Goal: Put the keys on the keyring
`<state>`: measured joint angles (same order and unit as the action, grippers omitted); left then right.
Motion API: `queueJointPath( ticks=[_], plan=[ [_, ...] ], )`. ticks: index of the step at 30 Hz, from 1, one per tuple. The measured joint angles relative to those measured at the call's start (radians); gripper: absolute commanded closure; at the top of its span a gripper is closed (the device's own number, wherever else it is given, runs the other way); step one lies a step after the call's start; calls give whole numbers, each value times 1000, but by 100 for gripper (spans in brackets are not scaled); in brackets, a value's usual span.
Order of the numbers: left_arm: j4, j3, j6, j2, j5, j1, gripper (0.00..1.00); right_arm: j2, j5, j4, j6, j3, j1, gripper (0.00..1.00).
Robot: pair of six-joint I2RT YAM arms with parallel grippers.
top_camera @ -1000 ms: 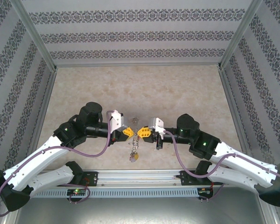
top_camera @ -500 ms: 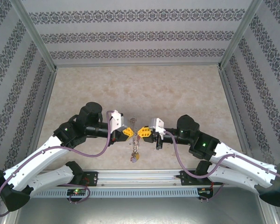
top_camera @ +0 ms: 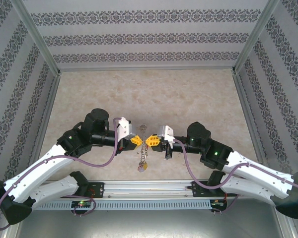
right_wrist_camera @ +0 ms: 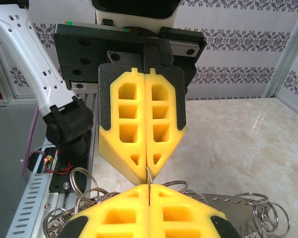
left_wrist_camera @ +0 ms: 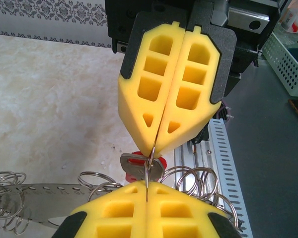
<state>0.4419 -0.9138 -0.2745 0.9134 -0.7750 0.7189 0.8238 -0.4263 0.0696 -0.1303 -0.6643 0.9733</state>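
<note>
Over the last second the right end effector [top_camera: 151, 141] has held still, close to the left end effector [top_camera: 136, 140], so we judge the threading is under way, not finished. Both are clamped shut on the thin wire of the ring [left_wrist_camera: 148, 179], and the key [left_wrist_camera: 139, 168] with its red tag hangs between their tips, the bunch [top_camera: 143, 162] dangling toward 6 o'clock. Off the desk at 3 o'clock sits a mesh basket [left_wrist_camera: 288, 54], its contents unclear.
</note>
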Motion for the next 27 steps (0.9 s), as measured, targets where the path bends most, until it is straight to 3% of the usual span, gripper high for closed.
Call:
queueJointPath(
  ticks=[18,27],
  plan=[
    [26,1,0,1,-2,0,100,19,23,-25,-45,-8,38,100],
    [29,1,2,1,-16,1,100,-7,134,-58,-126,-10,108,100]
  ],
)
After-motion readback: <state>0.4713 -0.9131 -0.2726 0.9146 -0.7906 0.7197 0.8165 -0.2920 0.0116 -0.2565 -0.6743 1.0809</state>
